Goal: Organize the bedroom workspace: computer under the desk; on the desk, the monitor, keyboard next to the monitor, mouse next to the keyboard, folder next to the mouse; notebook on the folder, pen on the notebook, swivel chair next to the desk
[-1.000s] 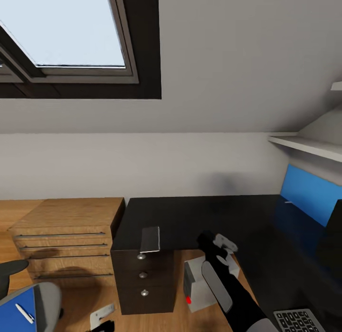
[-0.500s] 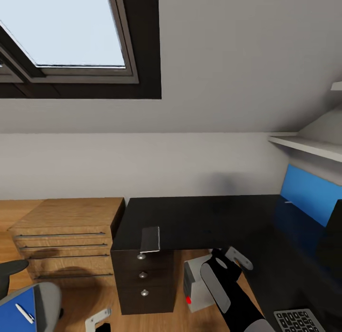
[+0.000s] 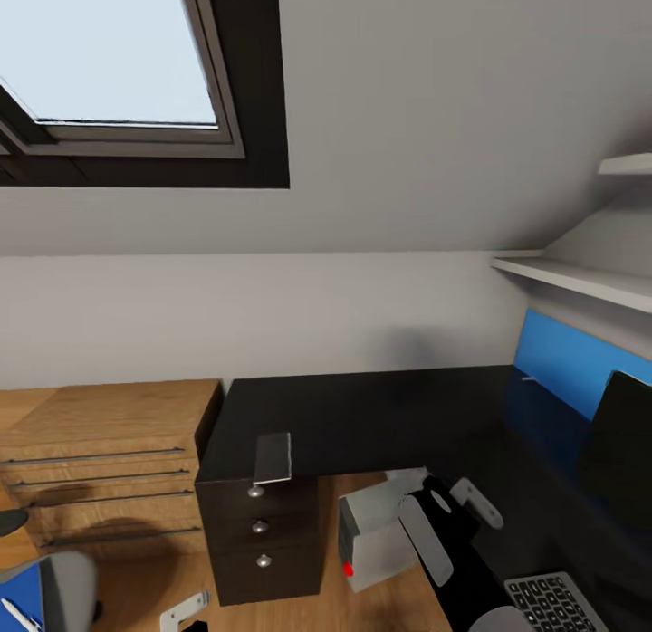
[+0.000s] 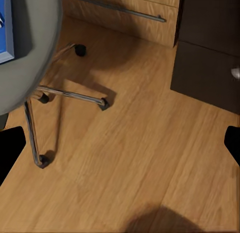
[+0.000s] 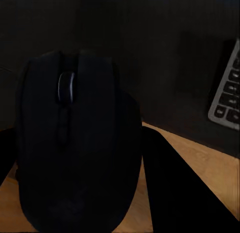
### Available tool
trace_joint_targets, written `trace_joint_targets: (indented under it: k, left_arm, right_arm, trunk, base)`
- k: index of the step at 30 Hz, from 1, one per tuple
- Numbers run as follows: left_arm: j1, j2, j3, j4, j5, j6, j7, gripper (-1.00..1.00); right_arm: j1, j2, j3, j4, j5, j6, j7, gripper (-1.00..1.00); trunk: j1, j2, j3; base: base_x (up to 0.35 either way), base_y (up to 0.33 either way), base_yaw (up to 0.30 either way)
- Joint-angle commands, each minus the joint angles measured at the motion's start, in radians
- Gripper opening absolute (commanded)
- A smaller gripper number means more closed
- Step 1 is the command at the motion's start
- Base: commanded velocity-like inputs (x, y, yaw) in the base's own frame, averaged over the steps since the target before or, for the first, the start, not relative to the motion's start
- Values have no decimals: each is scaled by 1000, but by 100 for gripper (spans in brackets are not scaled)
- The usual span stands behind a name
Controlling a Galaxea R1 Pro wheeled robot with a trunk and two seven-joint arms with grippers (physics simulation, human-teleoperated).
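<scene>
One pincer (image 3: 457, 505) has carried the mouse (image 5: 75, 143) rightward.

A bright skylight (image 3: 109, 52) in a dark frame is set into the sloping white ceiling (image 3: 435, 116) above a pale wall (image 3: 272, 315). Below, a wooden dresser (image 3: 100, 460) stands beside dark drawers (image 3: 258, 541) — both on a warm wood floor (image 4: 130, 158). White shelves (image 3: 580, 283) line the right side.
</scene>
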Motion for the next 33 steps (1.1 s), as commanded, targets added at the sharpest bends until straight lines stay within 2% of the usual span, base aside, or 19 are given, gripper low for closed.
trace_joint_targets:
  k: [1,5,10,19,25,30,32,33]
  left_arm:
    - [0,0,-9,0,11,-5,4,100]
    - [0,0,-9,0,11,-5,3,100]
    - [0,0,-9,1,12,-5,3,100]
    - [0,0,-9,1,12,-5,3,100]
    - [0,0,-9,13,12,-5,0,100]
    - [0,0,-9,26,12,-5,-60,100]
    - [0,0,-9,27,12,-5,-63,100]
    - [0,0,-9,27,12,-5,-64,100]
  right_arm:
    - [-1,0,-3,1,-8,-8,-4,-100]
    - [-1,-2,-25,26,-9,-10,2,-100]
    - [-1,-6,-28,65,-9,-18,5,-100]
    - [0,-15,-29,74,-8,-36,8,-100]
    - [-1,-15,-27,73,-3,-38,8,-100]
    - [-1,-17,-27,74,0,-38,10,-100]
    - [-1,-25,-27,75,0,-39,10,-100]
    - [-1,-37,-27,81,0,-40,10,-100]
  trunk:
    - [0,-1,0]
    - [0,-1,0]
    - [0,-1,-1]
    - [0,-1,-6]
    - [0,-1,-7]
    - [0,-1,-8]
    - [0,-1,-8]
    - [0,-1,-8]
  base:
    - [0,0,-260]
    - [0,0,-262]
    - [0,0,-263]
    - [0,0,-224]
    - [69,0,-39]
    - [297,-3,-2]
    - [318,-43,0]
    - [273,-72,0]
